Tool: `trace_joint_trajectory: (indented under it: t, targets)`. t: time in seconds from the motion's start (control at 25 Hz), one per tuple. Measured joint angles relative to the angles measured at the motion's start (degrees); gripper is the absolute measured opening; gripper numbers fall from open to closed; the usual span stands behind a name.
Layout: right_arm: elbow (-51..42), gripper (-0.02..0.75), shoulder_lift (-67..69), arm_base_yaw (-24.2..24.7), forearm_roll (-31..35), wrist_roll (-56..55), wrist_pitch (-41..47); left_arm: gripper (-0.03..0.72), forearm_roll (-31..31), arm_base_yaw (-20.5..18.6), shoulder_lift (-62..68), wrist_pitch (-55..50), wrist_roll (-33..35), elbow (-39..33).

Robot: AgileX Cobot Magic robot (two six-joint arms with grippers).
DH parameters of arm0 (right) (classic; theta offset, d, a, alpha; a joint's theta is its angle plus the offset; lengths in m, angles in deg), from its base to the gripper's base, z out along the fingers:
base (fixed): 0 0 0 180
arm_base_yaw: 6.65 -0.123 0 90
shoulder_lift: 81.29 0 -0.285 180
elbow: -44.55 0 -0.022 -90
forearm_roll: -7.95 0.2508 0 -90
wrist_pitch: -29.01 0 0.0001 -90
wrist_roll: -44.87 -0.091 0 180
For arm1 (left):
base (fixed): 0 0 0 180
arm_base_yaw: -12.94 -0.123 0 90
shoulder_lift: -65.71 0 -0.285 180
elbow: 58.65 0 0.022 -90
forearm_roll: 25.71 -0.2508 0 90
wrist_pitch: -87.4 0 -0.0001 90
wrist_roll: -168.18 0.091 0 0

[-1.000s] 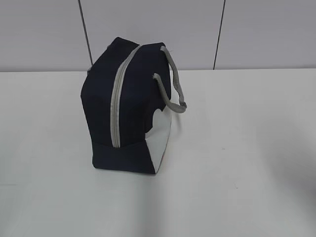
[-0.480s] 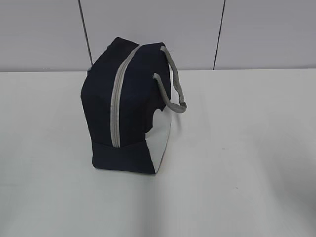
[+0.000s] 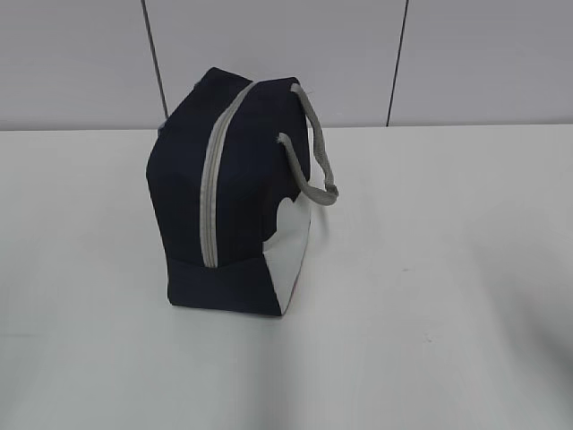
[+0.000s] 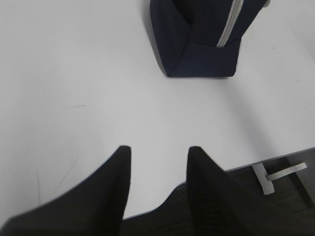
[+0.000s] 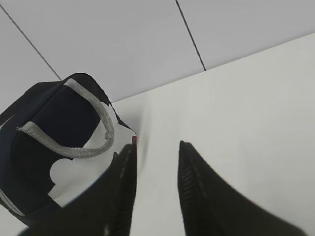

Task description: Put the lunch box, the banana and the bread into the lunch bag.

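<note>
The lunch bag (image 3: pixel 235 193) was seen zipped on the table (image 3: pixel 430 269); left gripper (image 4: pixel 157 160) and right gripper (image 5: pixel 156 152) were held apart, empty

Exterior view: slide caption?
Zipped navy lunch bag with grey strap handles stands alone on the white table; no grippers in view.

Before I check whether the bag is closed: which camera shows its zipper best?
The exterior view: the grey zipper runs in full down the lunch bag, shut along the length shown. The left wrist view catches only its lower end. The right wrist view shows mostly the handle.
</note>
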Motion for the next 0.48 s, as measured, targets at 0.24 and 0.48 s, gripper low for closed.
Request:
trace_joint_trajectory:
  t: [0.24,0.48]
  targets:
    - [0.52,0.212,0.0,-1.68,42.31,40.8,8.19,0.262,0.0,0.0,0.0,0.0,0.0,0.0]
    - [6.59,0.212,0.0,-1.77,75.47,77.07,22.49,0.256,0.0,0.0,0.0,0.0,0.0,0.0]
